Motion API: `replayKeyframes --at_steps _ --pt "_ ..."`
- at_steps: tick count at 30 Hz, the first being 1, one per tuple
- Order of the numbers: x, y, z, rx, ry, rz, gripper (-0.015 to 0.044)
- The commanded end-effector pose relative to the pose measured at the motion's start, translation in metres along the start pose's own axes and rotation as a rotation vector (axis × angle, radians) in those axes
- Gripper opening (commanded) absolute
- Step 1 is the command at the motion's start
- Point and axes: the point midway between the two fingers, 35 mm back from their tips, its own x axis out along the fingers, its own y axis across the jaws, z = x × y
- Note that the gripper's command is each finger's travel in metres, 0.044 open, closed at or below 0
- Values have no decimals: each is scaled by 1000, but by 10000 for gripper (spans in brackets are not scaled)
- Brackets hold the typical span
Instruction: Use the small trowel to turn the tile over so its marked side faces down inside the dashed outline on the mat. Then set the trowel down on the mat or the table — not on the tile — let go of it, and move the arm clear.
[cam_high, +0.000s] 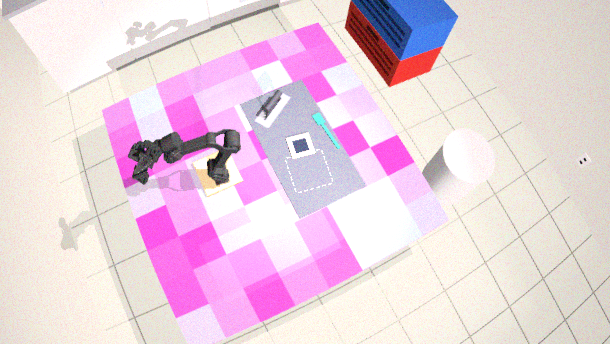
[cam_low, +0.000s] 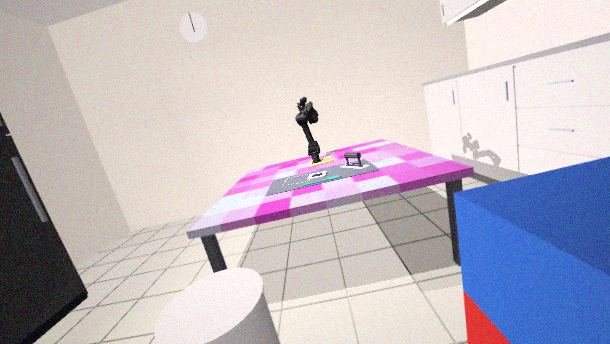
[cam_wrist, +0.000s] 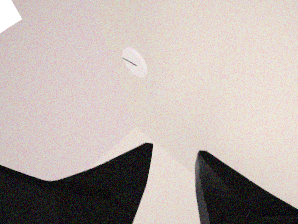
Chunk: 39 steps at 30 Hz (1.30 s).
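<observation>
— How are the surfaces to be described?
— The mat is seen as matt grey, cloth-like; the trowel as smooth plastic.
— And the arm?
— Dark, plastic-looking parts are shown; beneath it, a wood-coloured board is seen.

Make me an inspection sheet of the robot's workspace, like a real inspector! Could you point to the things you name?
Surface: pink-and-white table (cam_high: 280, 280) (cam_low: 240, 212), grey mat (cam_high: 310, 202) (cam_low: 275, 189) with dashed outline
Job's things: tile (cam_high: 300, 145) (cam_low: 317, 175) mostly outside the outline, dark square up; turquoise tool (cam_high: 329, 133) (cam_low: 327, 178) and black-handled white plate (cam_high: 283, 104) (cam_low: 356, 166); can't tell which is the trowel
Clutter: nothing seen
Grippers: end effector (cam_high: 140, 166) (cam_low: 303, 102) (cam_wrist: 174, 155) away from mat, partly open, nothing between fingers
Cables: nothing seen
Surroundings: white cylinder (cam_high: 469, 155) (cam_low: 215, 305), clock (cam_low: 193, 27) (cam_wrist: 135, 62)
</observation>
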Motion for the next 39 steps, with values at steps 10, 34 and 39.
replayKeyframes --at_steps 10,34,39 --pt "-34 -8 93 -126 -299 -128 270" --pt "-191 27 231 -376 -912 -433 270" --pt "-218 33 242 -399 -986 -486 270"
